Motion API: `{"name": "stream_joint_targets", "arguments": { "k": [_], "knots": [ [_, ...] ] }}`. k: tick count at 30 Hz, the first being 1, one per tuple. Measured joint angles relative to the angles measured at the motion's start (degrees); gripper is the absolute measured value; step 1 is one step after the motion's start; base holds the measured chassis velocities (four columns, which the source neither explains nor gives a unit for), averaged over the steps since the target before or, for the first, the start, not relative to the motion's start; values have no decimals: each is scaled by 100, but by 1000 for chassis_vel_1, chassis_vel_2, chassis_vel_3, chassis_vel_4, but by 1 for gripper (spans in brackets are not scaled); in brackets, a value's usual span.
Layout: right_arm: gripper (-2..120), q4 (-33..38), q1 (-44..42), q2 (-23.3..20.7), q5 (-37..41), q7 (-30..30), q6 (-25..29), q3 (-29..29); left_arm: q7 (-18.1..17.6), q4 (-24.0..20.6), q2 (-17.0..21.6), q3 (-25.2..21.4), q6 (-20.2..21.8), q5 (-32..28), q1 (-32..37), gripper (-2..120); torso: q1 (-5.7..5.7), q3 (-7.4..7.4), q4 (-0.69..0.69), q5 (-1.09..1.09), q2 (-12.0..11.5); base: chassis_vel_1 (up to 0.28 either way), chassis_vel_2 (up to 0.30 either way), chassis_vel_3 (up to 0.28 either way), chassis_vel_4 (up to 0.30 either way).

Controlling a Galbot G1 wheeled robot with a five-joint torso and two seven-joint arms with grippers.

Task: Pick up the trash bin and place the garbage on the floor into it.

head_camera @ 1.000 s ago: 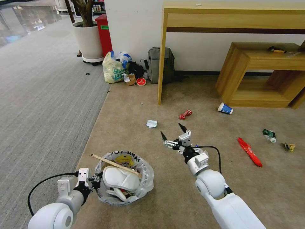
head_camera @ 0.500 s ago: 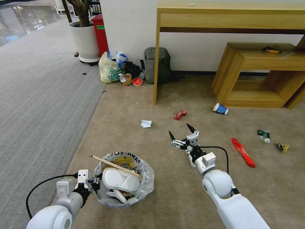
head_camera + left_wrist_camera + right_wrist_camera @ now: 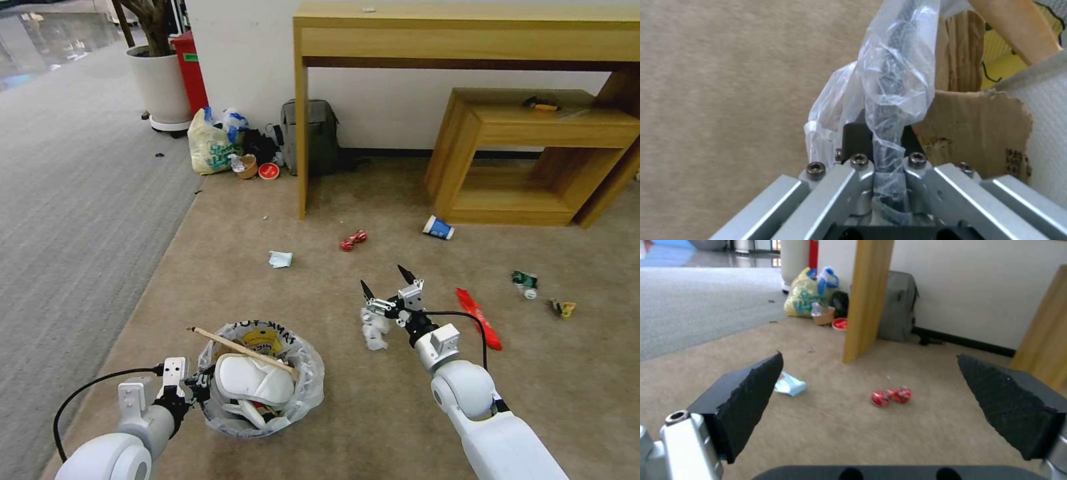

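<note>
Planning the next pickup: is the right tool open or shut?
Open. The right tool hangs above the floor with its black fingertips spread wide, nothing between them.

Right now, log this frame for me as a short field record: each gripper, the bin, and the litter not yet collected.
left gripper: shut on the trash bin rim, pinching the liner bag over it
right gripper: open, empty, raised above the carpet
bin contents: white slipper, wooden stick, cardboard
litter left on floor: crumpled white paper by the right gripper, red wrapper, small red wrapper, blue cup, folded paper, green crushed bottle
</note>
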Motion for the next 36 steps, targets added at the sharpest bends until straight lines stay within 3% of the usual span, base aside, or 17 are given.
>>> {"name": "stream_joint_targets", "arguments": {
  "k": [8,14,19,20,28,36],
  "knots": [
    [100,-688,154,17,370,-426,-193,17,16,-1,-2,-13,0,3,-3,0,0,0,-1,4,0,-200,-217,185,198],
    [100,-1715,600,-235,541,-1528,-367,139,17,-2,-1,-21,0,4,1,0,0,0,0,-2,0,-7,-16,16,7],
    [100,-2344,964,-192,653,-2167,-460,-91,16,45,-18,2,0,44,-10,0,0,0,1,-2,0,0,0,0,0],
    [100,-2763,1212,-73,586,-2483,-487,-263,16,60,-32,17,0,65,-10,0,0,0,2,-1,0,0,0,0,0],
    [100,-4136,2084,481,482,-2495,-626,-726,20,79,-42,-14,0,85,11,0,0,0,2,0,0,0,0,0,0],
    [100,-4806,2598,780,172,-2286,-581,-850,20,143,-67,12,0,107,-16,0,0,0,2,-3,0,0,0,0,0]
  ]
}}
